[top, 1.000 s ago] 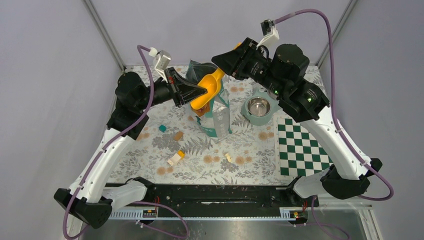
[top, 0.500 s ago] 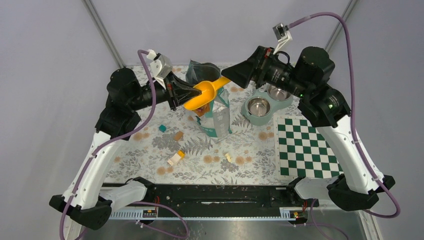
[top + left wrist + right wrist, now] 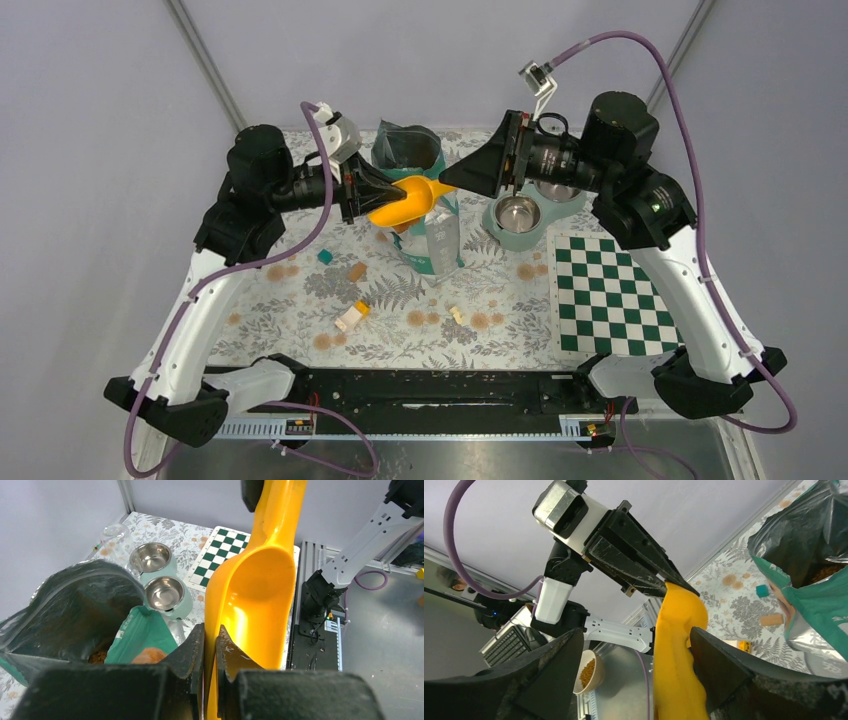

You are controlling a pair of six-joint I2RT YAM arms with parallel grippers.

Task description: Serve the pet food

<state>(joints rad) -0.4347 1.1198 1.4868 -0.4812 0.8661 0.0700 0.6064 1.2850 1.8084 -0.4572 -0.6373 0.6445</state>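
Note:
An empty yellow scoop (image 3: 400, 203) hangs in the air just in front of the open teal pet food bag (image 3: 437, 235). My left gripper (image 3: 378, 192) is shut on the rim of the scoop bowl (image 3: 255, 595). My right gripper (image 3: 447, 181) is wide open, and the scoop handle (image 3: 676, 645) runs between its fingers, close to the right one. Brown kibble shows deep inside the bag in the left wrist view (image 3: 97, 656) and in the right wrist view (image 3: 824, 572). The teal double-bowl feeder (image 3: 510, 238) stands right of the bag, and both its steel bowls look empty.
Small toy blocks lie on the floral mat: teal (image 3: 324, 256), brown (image 3: 356, 271), yellow-white (image 3: 350, 317). A green checkered mat (image 3: 610, 290) lies at the right. A clear plastic cup (image 3: 116, 532) stands behind the feeder. A bowl of kibble (image 3: 586, 672) sits off the table.
Both grippers and the scoop have stayed at about the same height. The right wrist has swung level and now points left.

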